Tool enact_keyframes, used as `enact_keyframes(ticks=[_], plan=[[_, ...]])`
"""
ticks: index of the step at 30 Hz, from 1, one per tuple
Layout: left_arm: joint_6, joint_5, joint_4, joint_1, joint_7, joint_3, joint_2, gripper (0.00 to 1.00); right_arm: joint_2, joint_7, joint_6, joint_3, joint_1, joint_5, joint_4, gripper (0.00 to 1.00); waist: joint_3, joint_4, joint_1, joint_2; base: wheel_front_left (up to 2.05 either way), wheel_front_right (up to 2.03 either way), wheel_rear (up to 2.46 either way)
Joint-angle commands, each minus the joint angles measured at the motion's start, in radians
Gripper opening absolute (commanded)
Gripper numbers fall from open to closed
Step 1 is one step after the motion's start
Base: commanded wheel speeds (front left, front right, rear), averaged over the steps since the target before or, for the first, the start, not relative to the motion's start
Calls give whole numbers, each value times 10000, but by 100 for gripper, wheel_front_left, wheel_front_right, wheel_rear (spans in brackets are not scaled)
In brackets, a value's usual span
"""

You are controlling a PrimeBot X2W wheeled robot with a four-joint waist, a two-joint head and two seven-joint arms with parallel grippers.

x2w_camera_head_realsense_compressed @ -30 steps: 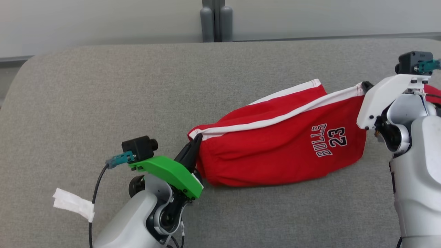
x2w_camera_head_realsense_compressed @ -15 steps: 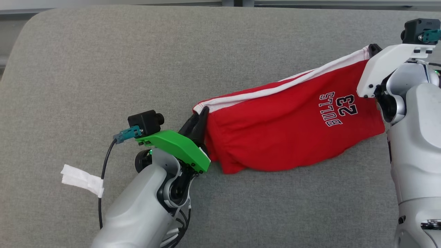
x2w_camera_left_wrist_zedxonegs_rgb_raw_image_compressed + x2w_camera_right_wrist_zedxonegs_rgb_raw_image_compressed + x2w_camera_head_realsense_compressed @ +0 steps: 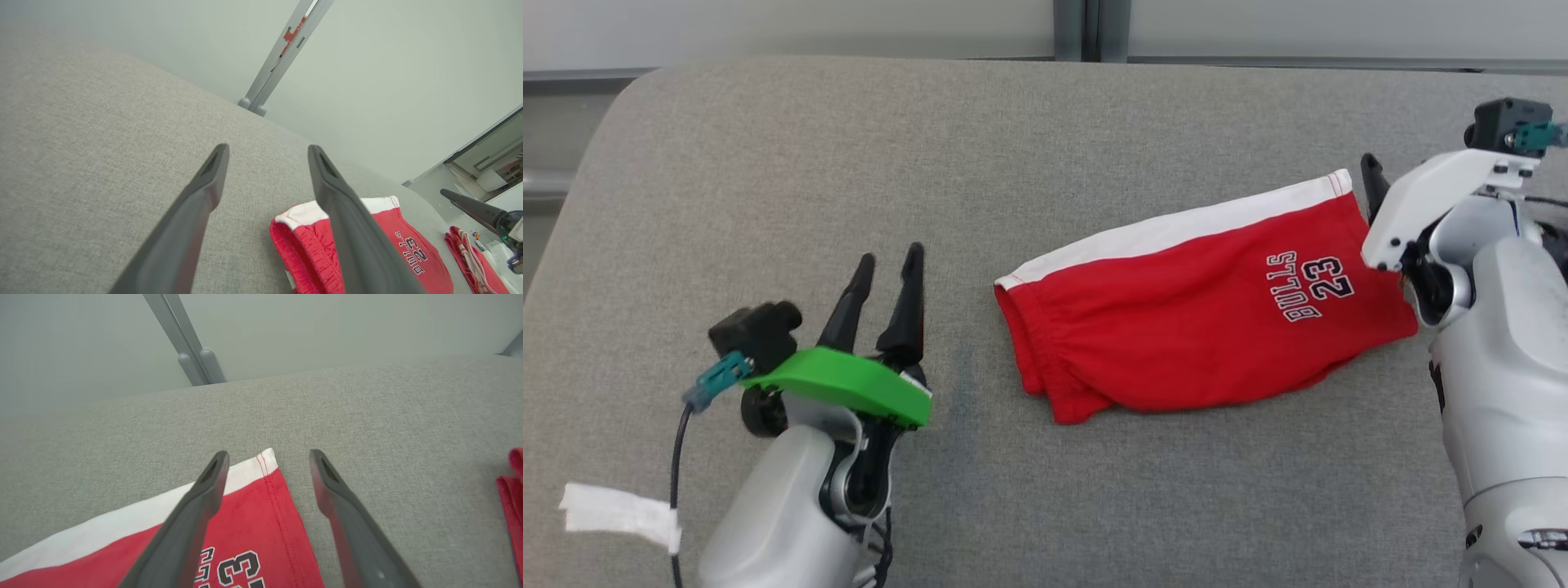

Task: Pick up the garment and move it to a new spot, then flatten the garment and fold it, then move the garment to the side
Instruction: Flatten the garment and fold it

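Red shorts (image 3: 1192,327) with a white side stripe and "BULLS 23" print lie folded and flat on the grey cushion (image 3: 1013,147), waistband toward the left. My left gripper (image 3: 889,263) stands open well to the left of the waistband, nothing between its fingers; its wrist view has the shorts (image 3: 310,249) at lower right. My right gripper (image 3: 267,457) is open above the shorts' hem corner (image 3: 267,486), not touching the cloth. In the head view one dark right fingertip (image 3: 1372,175) pokes out beside the hem, the other hidden by the white wrist.
A second red and white garment (image 3: 470,253) lies beyond the right arm, its edge (image 3: 510,490) at the right wrist view's border. A white tape tag (image 3: 617,510) hangs on the left arm's cable. A grey post (image 3: 1082,28) stands behind the cushion's far edge.
Both grippers have let go of the shorts, which dropped flat onto the cushion. The left gripper has pulled back to the left and opened. The head camera has also shifted.
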Motion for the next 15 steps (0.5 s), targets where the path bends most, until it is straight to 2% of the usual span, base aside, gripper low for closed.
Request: enact_keyframes(ticks=[1,5,9,13,15], plan=[[-111,676,-345,643,-19,435,46,100,-77,49,-6,-74,293,80,146,100,-445,-33,0,0,0,0,0],[-330,2598,-1619,2179,-27,1889,-183,100,-184,-37,-6,-409,735,165,454,100,-686,133,0,0,0,0,0],[-540,4309,-2655,3575,-28,2849,-385,100,-190,-212,-5,-688,973,88,749,100,-694,293,0,0,0,0,0],[-630,5518,-3556,4667,-28,3678,-615,100,-347,-356,-6,-920,1113,-204,1079,100,-566,559,0,0,0,0,0],[-636,5762,-3810,5096,-28,4094,-724,100,-444,-385,-6,-1051,1110,-302,1226,100,-482,726,0,0,0,0,0]])
